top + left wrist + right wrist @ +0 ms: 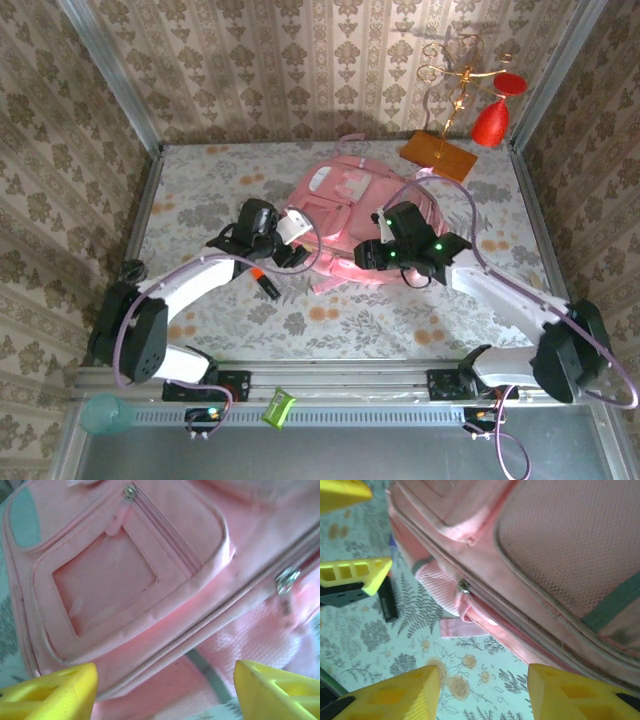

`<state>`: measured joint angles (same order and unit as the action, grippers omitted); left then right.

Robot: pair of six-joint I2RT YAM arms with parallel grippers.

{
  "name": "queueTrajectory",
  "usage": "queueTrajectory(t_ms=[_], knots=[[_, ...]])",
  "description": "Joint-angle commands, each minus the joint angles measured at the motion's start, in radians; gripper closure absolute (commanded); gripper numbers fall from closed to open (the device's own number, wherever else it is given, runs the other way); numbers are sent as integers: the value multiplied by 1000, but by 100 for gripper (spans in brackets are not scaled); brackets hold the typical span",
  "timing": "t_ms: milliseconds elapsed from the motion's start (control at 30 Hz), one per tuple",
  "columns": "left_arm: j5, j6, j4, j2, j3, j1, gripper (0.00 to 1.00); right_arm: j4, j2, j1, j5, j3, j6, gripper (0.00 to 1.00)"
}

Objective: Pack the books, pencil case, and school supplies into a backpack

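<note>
**Top external view.** Nearest the lens is the metal rail along the table's near edge. It carries two arm bases, one green packet and one teal ball. One pink backpack lies flat mid-table, reaching toward the far edge. The left gripper and right gripper flank its near end, and their arms cover part of it. One black-and-orange pen lies on the table just left of the backpack's near end, below the left gripper. At the far right corner stands one orange stand base bearing a gold wire stand with one red goblet hanging upside down.

**Left wrist view.** The left gripper is released, its yellow fingers spread with nothing between them, above the backpack's front. One window pocket and two zip pulls are visible.

**Right wrist view.** The right gripper is likewise released and holds nothing. It is over the backpack's edge, where one zip pull, one strap tab and a mesh panel show. The pen lies beside a finger of the left gripper.
</note>
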<state>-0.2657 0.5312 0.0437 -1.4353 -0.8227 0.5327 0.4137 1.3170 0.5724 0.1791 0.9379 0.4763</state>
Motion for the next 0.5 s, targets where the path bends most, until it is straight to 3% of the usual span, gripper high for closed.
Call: queueTrajectory(t_ms=[0,233,467], knots=[[-74,471,9,-77,-49,-23,27,-24,37,0,56,42,18,50],[-156,613,49,-221,-160,-27,35,-95,24,0,78,-36,69,50],[-98,657,-41,-319,-159,10,45,-210,10,5,160,-109,165,51]])
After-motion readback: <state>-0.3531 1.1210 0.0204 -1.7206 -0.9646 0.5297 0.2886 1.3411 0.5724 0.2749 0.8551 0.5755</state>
